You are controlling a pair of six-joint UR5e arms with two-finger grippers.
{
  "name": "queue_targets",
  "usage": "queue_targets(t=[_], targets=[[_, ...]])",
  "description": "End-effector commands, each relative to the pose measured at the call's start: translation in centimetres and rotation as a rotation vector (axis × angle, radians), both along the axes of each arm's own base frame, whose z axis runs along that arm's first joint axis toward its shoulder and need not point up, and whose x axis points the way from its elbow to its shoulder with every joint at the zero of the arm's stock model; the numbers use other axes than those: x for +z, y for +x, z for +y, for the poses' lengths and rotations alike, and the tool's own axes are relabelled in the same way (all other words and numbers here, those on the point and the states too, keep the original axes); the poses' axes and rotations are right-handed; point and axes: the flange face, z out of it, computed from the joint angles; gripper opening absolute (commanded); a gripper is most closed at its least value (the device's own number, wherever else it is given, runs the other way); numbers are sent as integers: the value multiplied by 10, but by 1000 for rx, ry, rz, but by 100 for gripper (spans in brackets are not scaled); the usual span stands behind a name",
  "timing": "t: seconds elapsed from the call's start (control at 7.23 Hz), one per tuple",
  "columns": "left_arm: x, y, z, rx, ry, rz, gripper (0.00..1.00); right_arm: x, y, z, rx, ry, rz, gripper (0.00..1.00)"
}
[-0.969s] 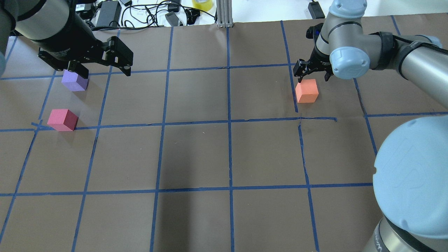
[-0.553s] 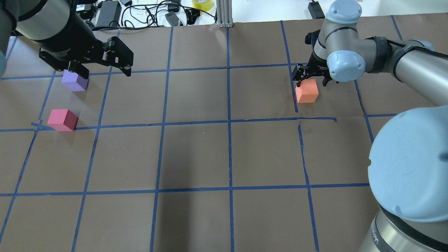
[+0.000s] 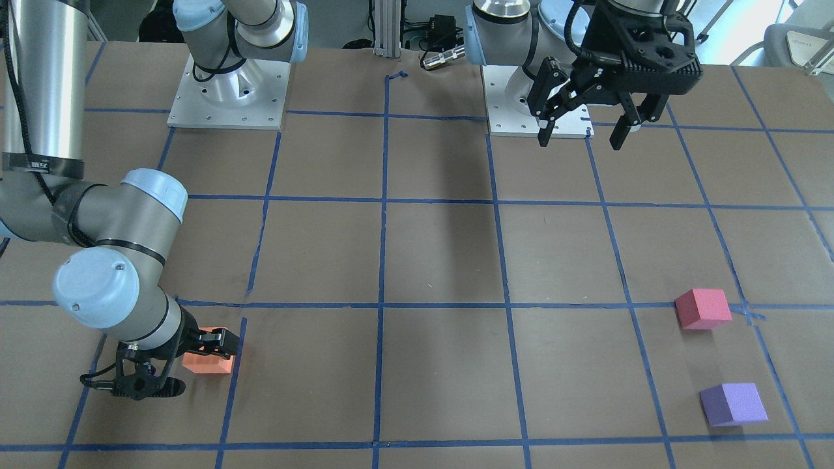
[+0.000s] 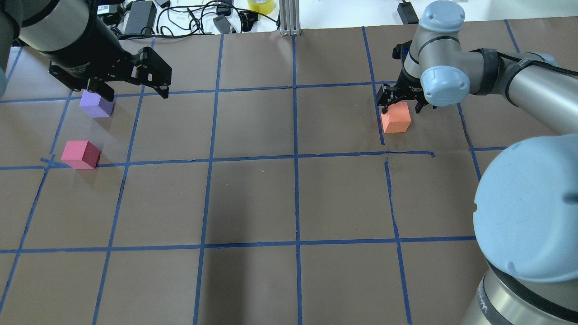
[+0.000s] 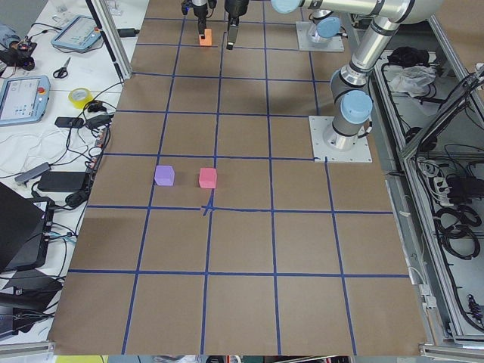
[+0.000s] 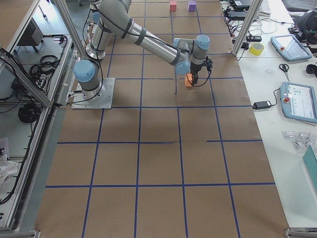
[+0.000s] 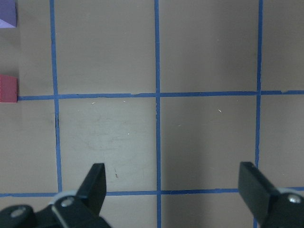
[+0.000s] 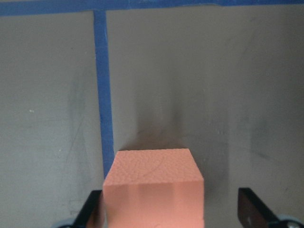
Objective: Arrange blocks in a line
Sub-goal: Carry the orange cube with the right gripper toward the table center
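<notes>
Now the right claw (image 4: 401, 109) stands wide; the orange block (image 4: 396, 120) sits between its fingers (image 8: 252, 209).

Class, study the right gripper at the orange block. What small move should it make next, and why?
Probably close the right gripper on the orange block. Its jaws are open and sit on either side of the block, with a gap showing on one side, so nothing grips it yet.
</notes>
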Motion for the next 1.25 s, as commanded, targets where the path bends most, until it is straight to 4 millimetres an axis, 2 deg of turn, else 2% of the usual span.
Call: queue_targets(t=[0.0,0.14,0.28,0.42,0.55,0.69,0.83,0.97,1.11], targets=[[0,0,-2,2,-8,-1,100,-8,-1,-1,4,6,-3,50],[-3,0,-5,3,-4,1,100,-6,2,-2,3,2,-28,5],[-3,1,-5,9,-4,2,100,1,5,-2,-5,-11,-59,0],[-3,0,-5,7,-4,2,100,7,5,-5,-5,-20,-57,0],[-5,2,-8,12,-1,3,100,15,13,-4,3,-32,-60,0],[-5,2,-8,6,-1,2,100,25,33,-1,28,-45,-59,0],[-6,2,-8,3,2,0,100,29,66,5,39,-55,-47,0],[-8,2,-9,5,5,1,100,31,107,14,18,-62,-49,0],[-11,2,-8,8,12,1,100,45,150,16,49,-103,-48,0]])
